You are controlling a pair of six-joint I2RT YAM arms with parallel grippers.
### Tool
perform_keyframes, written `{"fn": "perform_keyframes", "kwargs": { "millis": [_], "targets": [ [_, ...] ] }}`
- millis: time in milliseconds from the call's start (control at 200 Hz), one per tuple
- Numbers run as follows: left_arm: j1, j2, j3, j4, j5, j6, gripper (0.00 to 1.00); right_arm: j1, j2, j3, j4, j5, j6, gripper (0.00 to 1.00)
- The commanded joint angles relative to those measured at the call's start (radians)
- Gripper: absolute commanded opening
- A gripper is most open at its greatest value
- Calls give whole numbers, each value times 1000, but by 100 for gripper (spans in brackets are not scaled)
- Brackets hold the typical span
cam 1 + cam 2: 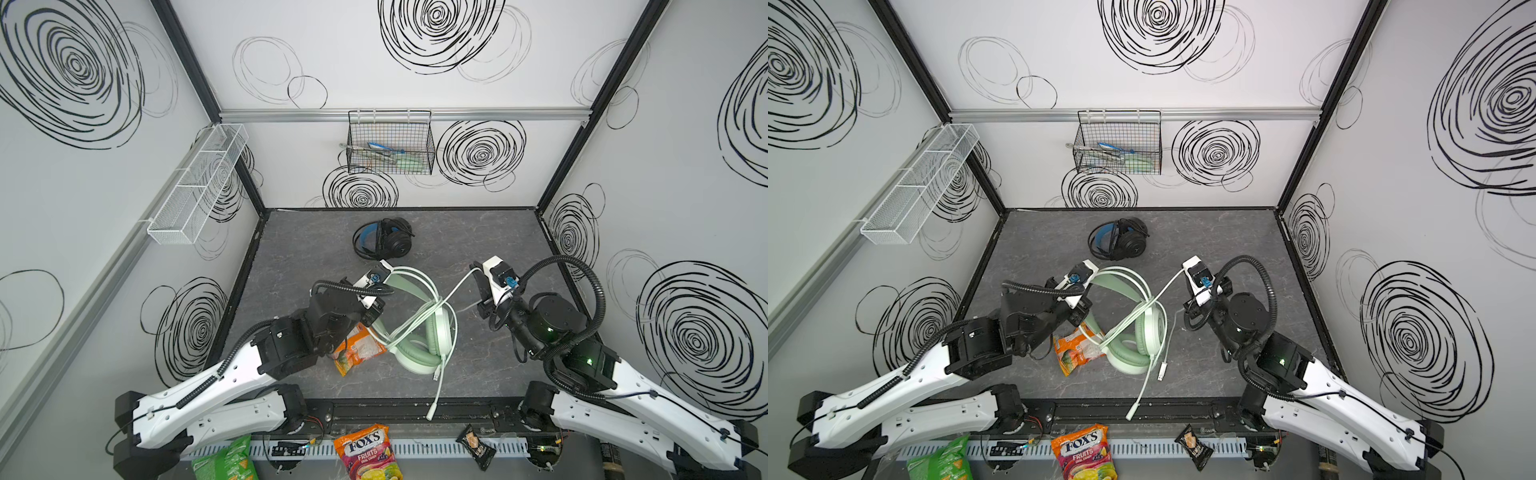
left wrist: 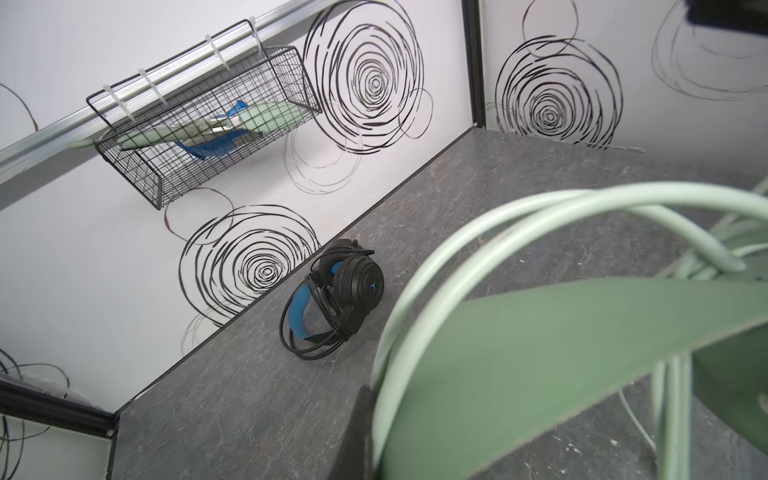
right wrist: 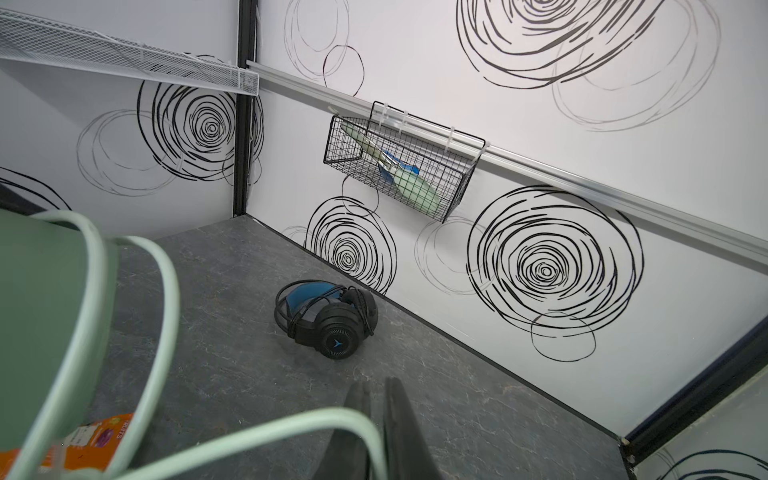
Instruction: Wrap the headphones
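Observation:
The mint-green headphones (image 1: 419, 349) are held up above the middle of the grey table, with whitish cable (image 1: 457, 286) looped across their ear cups. My left gripper (image 1: 376, 321) (image 1: 1084, 316) (image 2: 382, 436) is shut on their headband (image 2: 540, 353). My right gripper (image 1: 477, 273) (image 1: 1185, 273) (image 3: 378, 419) holds a strand of that cable (image 3: 270, 432) between nearly closed fingers, lifted to the right of the headset. The cable's plug ends (image 1: 432, 411) trail toward the front edge. The black headphones (image 1: 384, 239) (image 1: 1119, 240) (image 2: 332, 299) (image 3: 328, 318), cable wound round them, rest near the back wall.
An orange candy bag (image 1: 357, 349) lies partly under the green headset. A black wire basket (image 1: 390, 143) hangs on the back wall and a white mesh basket (image 1: 199, 183) on the left wall. A FOX'S bag (image 1: 368, 451), a green bag (image 1: 226, 461) and a dark wrapper (image 1: 476, 451) lie beyond the front edge.

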Motion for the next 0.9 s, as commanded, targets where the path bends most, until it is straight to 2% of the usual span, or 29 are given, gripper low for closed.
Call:
{"fn": "perform_keyframes", "kwargs": {
  "millis": [0,180,380,720,896],
  "targets": [
    [-1,-55,4,52,120,-14,0,-33,-17,-2,101,24,38,15],
    [-1,-75,36,62,153,-27,0,-51,-20,-23,108,-15,66,20],
    [-1,-93,82,85,210,-70,0,-54,-58,-78,173,-146,83,23],
    [-7,-103,116,151,270,-123,0,-54,-58,-101,159,-126,96,23],
    [-10,-100,149,185,301,-147,0,-54,-48,-128,182,-152,117,23]
  ]
}}
